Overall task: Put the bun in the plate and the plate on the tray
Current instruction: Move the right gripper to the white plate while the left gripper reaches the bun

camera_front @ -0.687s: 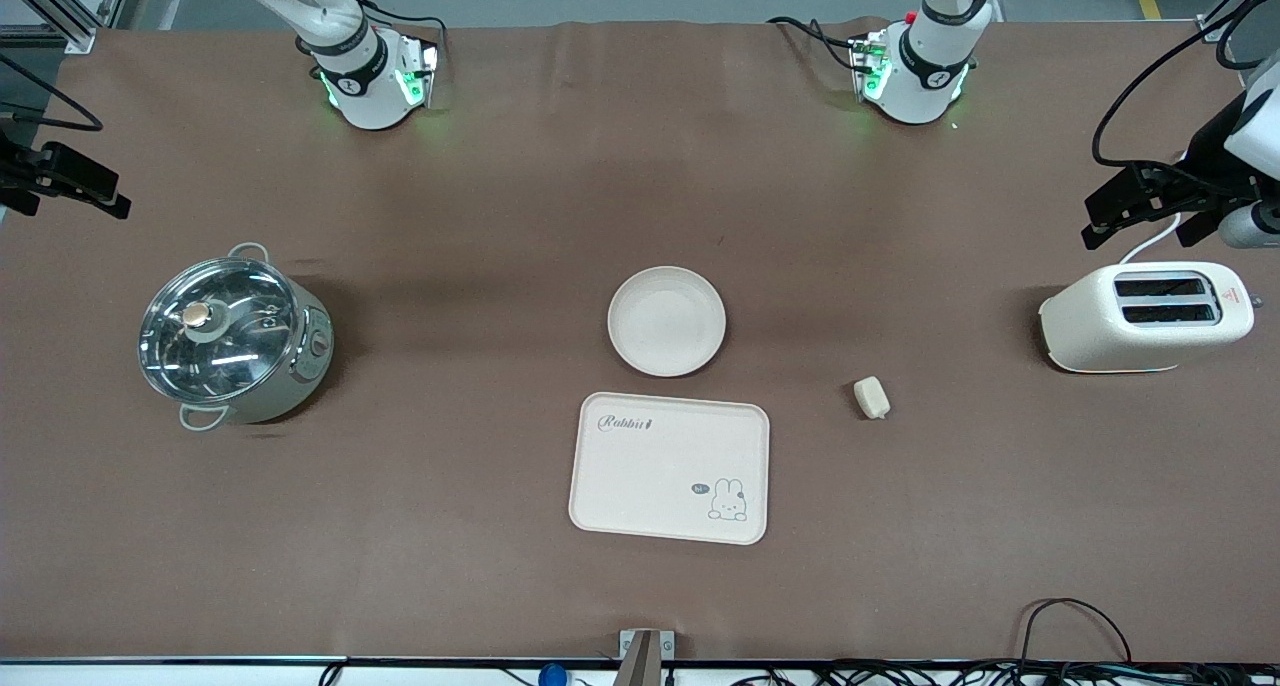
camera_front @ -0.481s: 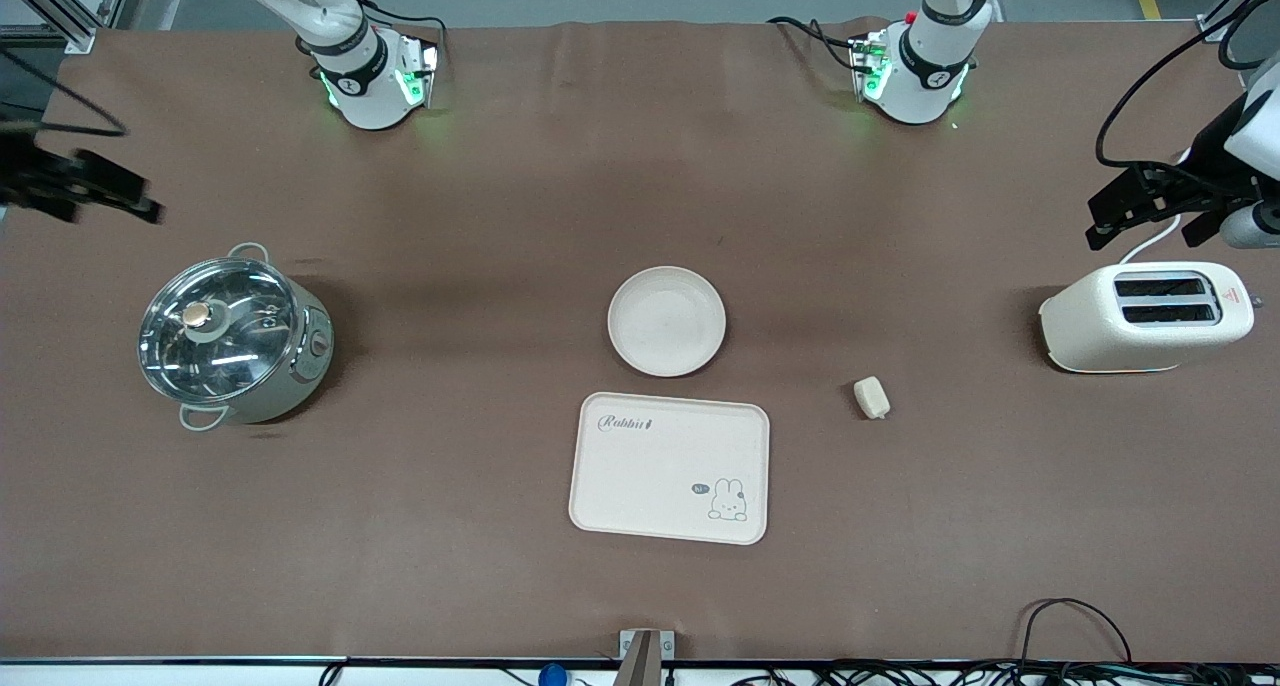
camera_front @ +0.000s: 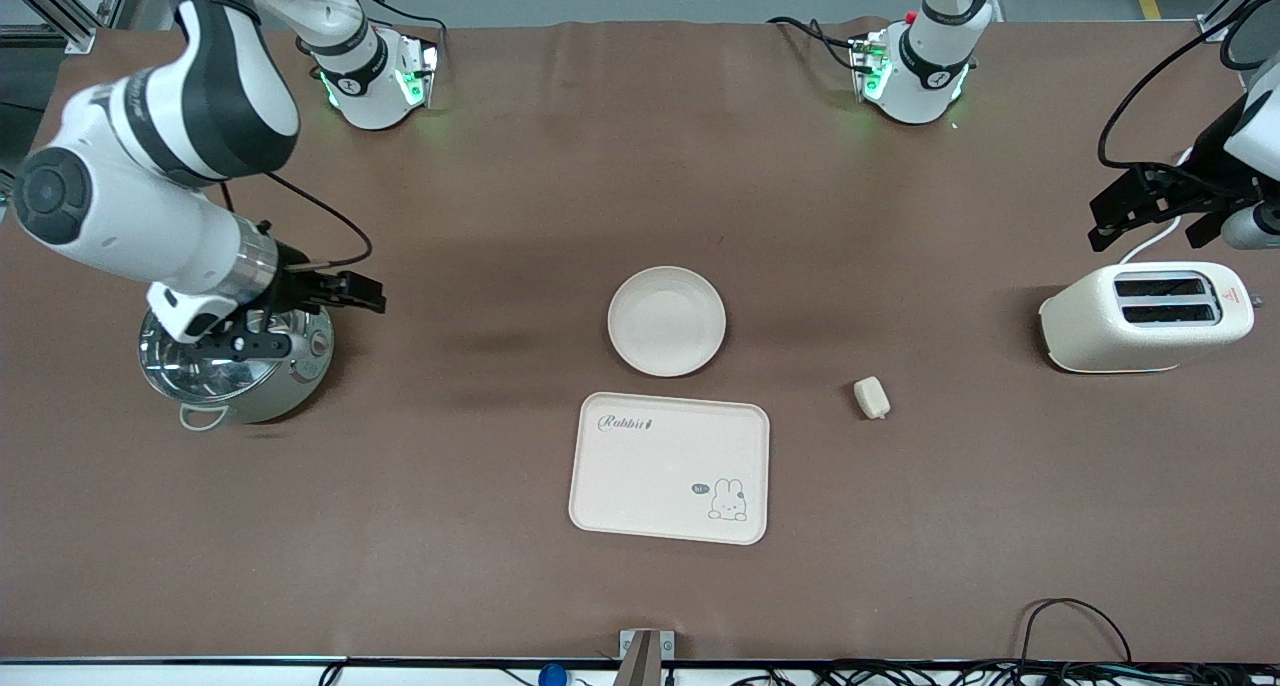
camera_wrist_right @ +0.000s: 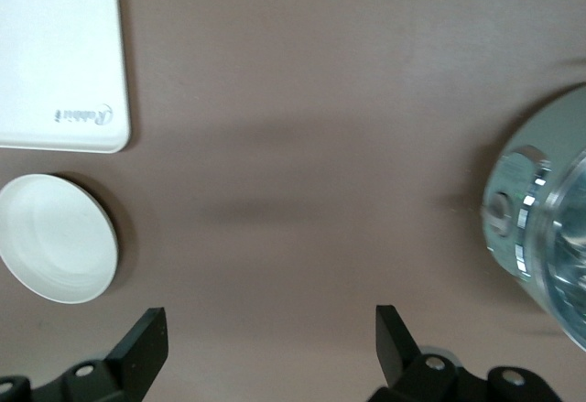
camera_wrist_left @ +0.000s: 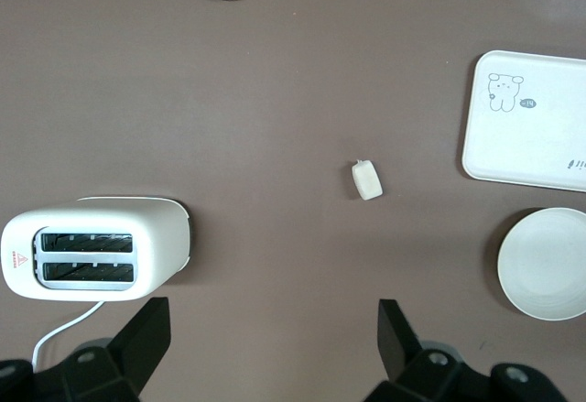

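With both spread, the left end effector (camera_front: pixel 1140 209), above the toaster (camera_front: pixel 1146 316), should descend squarely over the bun (camera_front: pixel 871 397), while the right end effector (camera_front: pixel 290 316) moves past the pot (camera_front: pixel 235 366) toward the plate.

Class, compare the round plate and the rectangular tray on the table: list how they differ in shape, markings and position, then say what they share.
The plate is round; the tray is rectangular with rounded corners. The plate is plain; the tray bears "Rabbit" script and a small rabbit drawing. The plate is smaller and lies farther from the front camera than the tray. Both are cream-coloured, empty and flat on the table, close together but apart.
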